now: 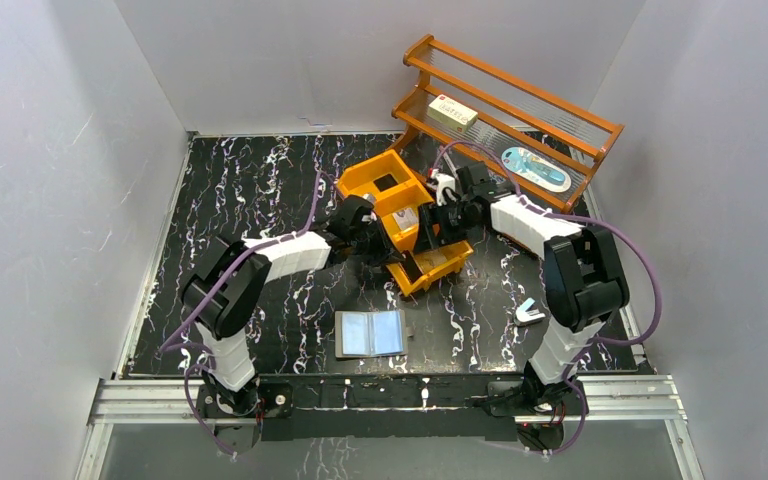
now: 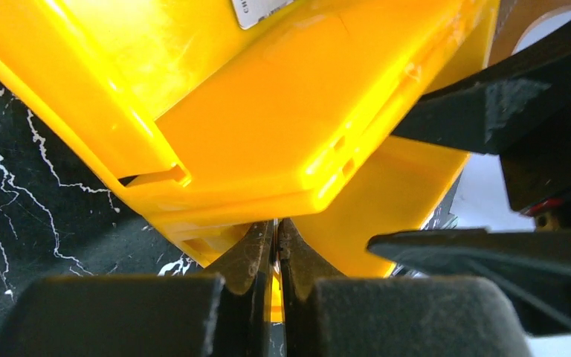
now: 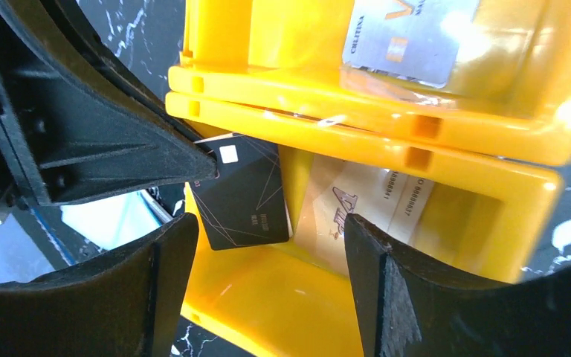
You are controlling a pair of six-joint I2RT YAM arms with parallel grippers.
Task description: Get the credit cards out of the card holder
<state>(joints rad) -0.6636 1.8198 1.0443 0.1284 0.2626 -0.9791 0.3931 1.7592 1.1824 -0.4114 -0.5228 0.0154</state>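
The card holder [image 1: 370,333] lies open and flat near the table's front, pale lining up, with no card showing in it. The black card [image 3: 242,193] and the tan card [image 3: 364,201] lie in the near compartment of the orange bin [image 1: 405,220]. The silvery grey card [image 3: 409,37] lies in the middle compartment. My left gripper [image 1: 385,252] [image 2: 276,227] is shut, with something thin between its tips, which sit at the bin's rim by the black card's corner. My right gripper [image 1: 438,228] [image 3: 268,230] is open and empty over the near compartment.
A wooden rack [image 1: 600,130] stands at the back right, holding a cream box [image 1: 453,112] and a blue packaged item [image 1: 537,168]. A small white object [image 1: 530,313] lies on the table near the right arm. White walls enclose the black marbled table [image 1: 260,190].
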